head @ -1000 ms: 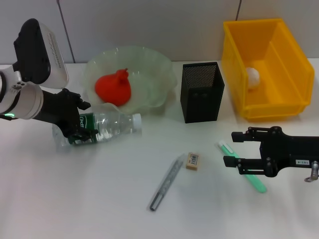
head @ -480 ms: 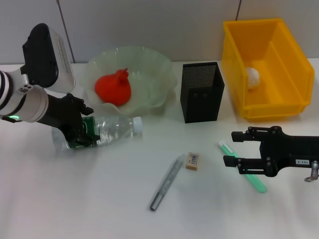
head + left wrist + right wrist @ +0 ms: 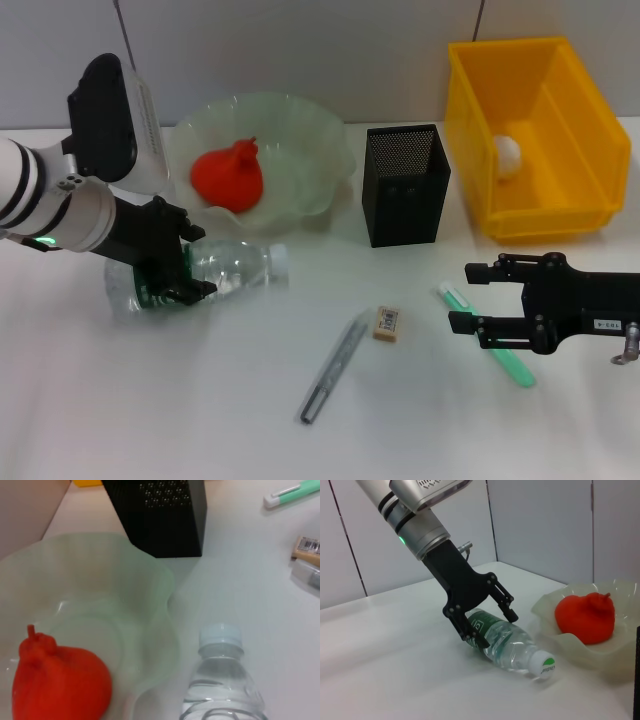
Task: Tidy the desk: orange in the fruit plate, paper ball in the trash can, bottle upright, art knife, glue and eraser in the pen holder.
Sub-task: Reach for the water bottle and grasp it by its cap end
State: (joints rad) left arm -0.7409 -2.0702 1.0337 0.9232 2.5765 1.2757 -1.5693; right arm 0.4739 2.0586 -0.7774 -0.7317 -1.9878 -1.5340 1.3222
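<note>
The clear bottle [image 3: 225,272] lies on its side in front of the fruit plate [image 3: 310,150], white cap pointing right. My left gripper [image 3: 172,268] is open around the bottle's green-labelled middle; the right wrist view shows its fingers [image 3: 509,606] straddling the bottle [image 3: 512,649]. The orange-red fruit [image 3: 228,175] sits in the plate. The paper ball [image 3: 507,153] lies in the yellow bin [image 3: 590,120]. The eraser [image 3: 386,322], silver art knife [image 3: 334,366] and green glue stick [image 3: 492,340] lie on the table before the black pen holder [image 3: 405,185]. My right gripper [image 3: 465,297] is open at the glue's white end.
The left wrist view shows the bottle's cap [image 3: 220,635] close to the plate's wavy rim [image 3: 165,595], with the pen holder [image 3: 160,515] beyond. A grey wall runs behind the table.
My left gripper has moved right and toward me with the bottle, swinging its cap end nearer to me. The right arm has not moved.
</note>
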